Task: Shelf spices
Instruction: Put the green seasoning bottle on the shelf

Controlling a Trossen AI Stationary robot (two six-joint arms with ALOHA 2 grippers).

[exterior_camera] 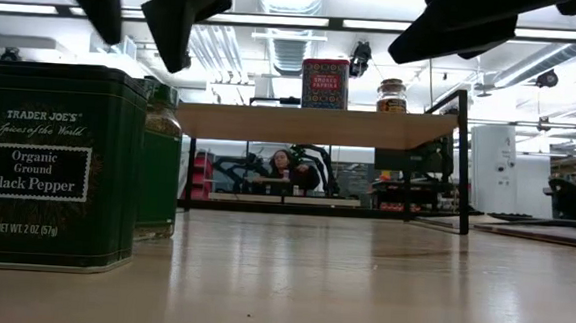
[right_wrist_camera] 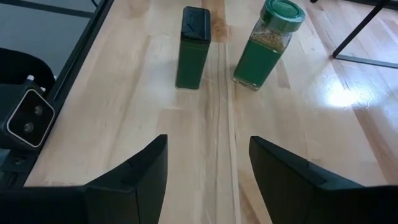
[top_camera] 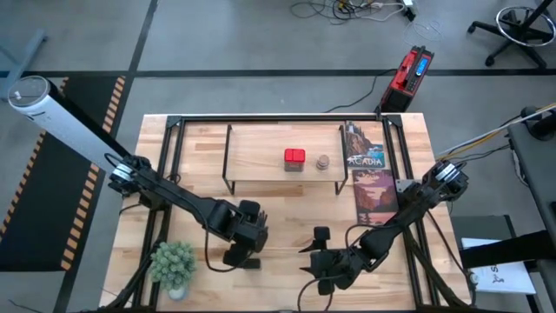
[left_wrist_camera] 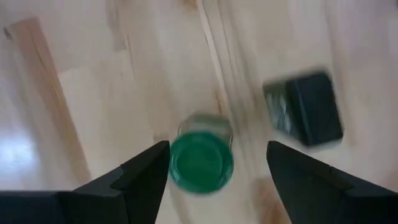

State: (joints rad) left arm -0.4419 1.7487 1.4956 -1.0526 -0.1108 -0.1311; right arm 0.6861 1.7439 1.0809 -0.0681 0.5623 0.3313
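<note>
Left gripper: the left gripper [left_wrist_camera: 211, 171] hangs above the green-capped jar [left_wrist_camera: 201, 160], fingers [left_wrist_camera: 146, 174] spread wide to either side of the cap and not yet touching it.
Right gripper: the right gripper [right_wrist_camera: 208, 168] waits low over the table's front, fingers parted and holding nothing, looking toward the two green containers.
Still on the table: the green-capped jar and the dark square tin [exterior_camera: 52, 162] — a black pepper tin — stand upright, just beside each other, near the table's front edge and well apart from the shelf [top_camera: 287, 161].
Already shelved: the red square tin [top_camera: 294, 158] and the round tan-brown jar [top_camera: 322, 163] sit side by side on the shelf board.
Risk, descent: the tin stands close to the jar — a finger coming down on that side could clip the tin and topple it.
Risk, grip: a pinch taken only on the cap could let the jar swing or slip; a hold lower on the glass looks safer.
Risk, placing: the shelf board is narrow, and the two containers already there could be knocked off by a careless approach.
Risk, bystander: the potted plant [top_camera: 174, 263] near the left arm could be brushed by the arm's swing.
</note>
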